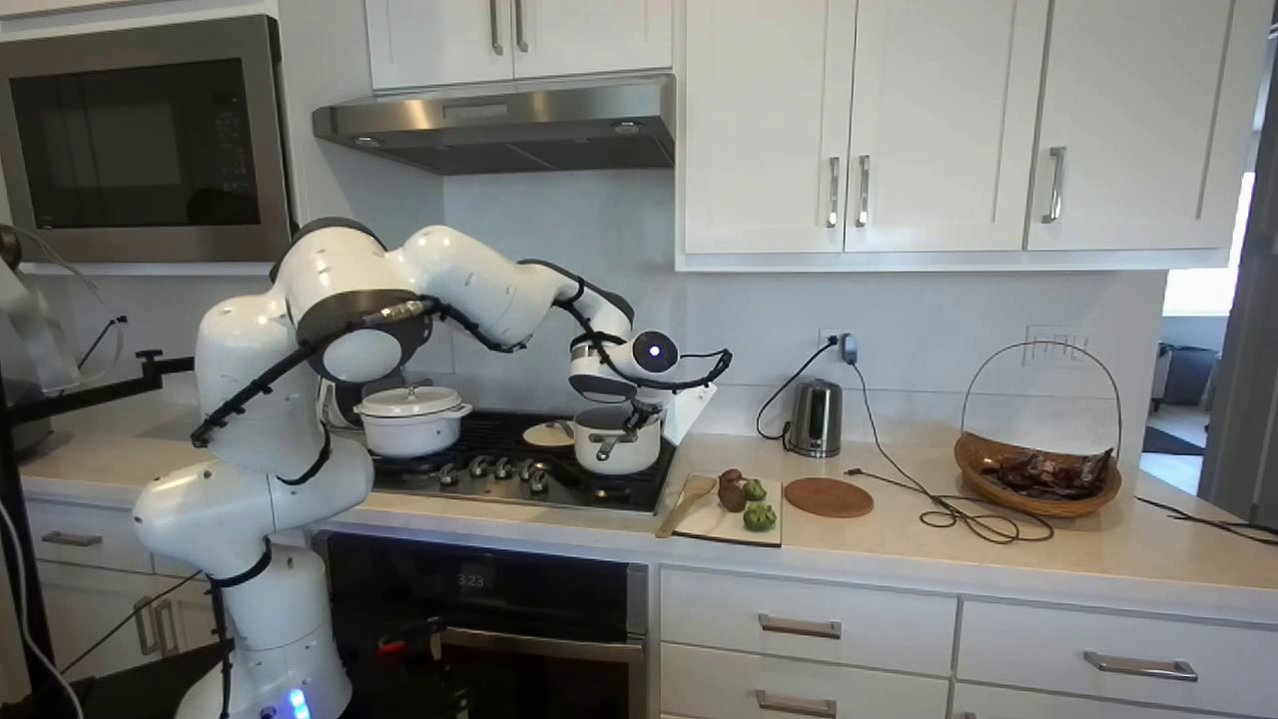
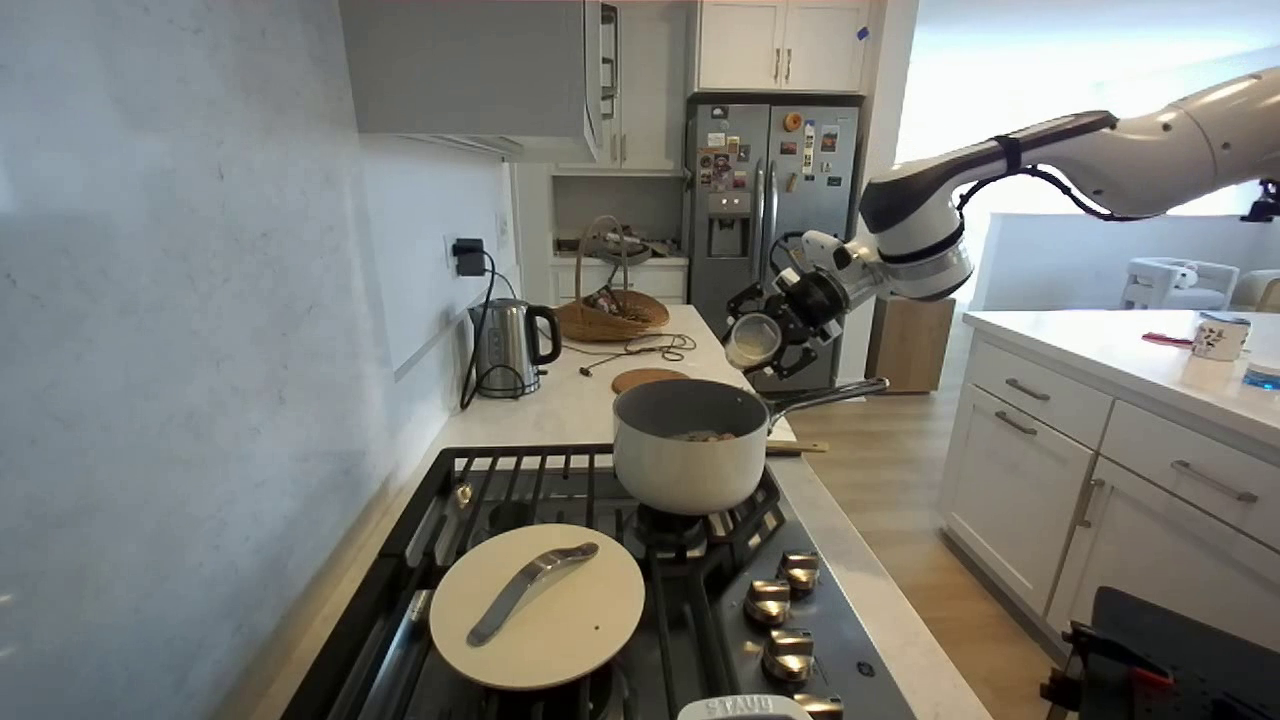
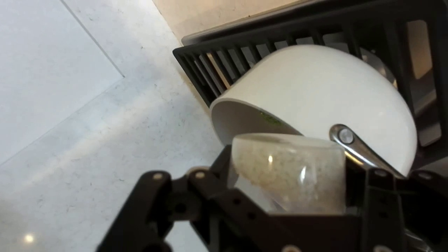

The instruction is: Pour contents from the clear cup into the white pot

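The clear cup (image 3: 292,175) is held in the gripper (image 3: 287,177), whose fingers (image 3: 222,166) press on it from nine and three o'clock of the wrist view. In an exterior view the cup hangs at one o'clock from the white pot (image 2: 690,468), tilted, with its mouth toward the camera side. The pot stands on the gas stove (image 2: 842,622), and inside it some pieces of food (image 2: 705,436) are visible; which food, it is not possible to say.

In the cup lies a pale, grainy filling (image 3: 276,162), and no grain is seen falling. By judgement, the pouring is only prepared or just at its beginning.

As for handling, the cup should be light, perhaps lighter than its filling. The wall looks thin, smooth and shiny, so it may bend under strong pressure, and may slip or turn under weak one. The present hold, on two opposite sides, seems a right choice, because the mouth is free. Dry grains may wait and then slide all together; therefore a slow turning is advisable, with the rim well over the opening. Whether the rim is exactly there, the views do not tell clearly. The pot looks stiff and heavier, and needs no hold for this step
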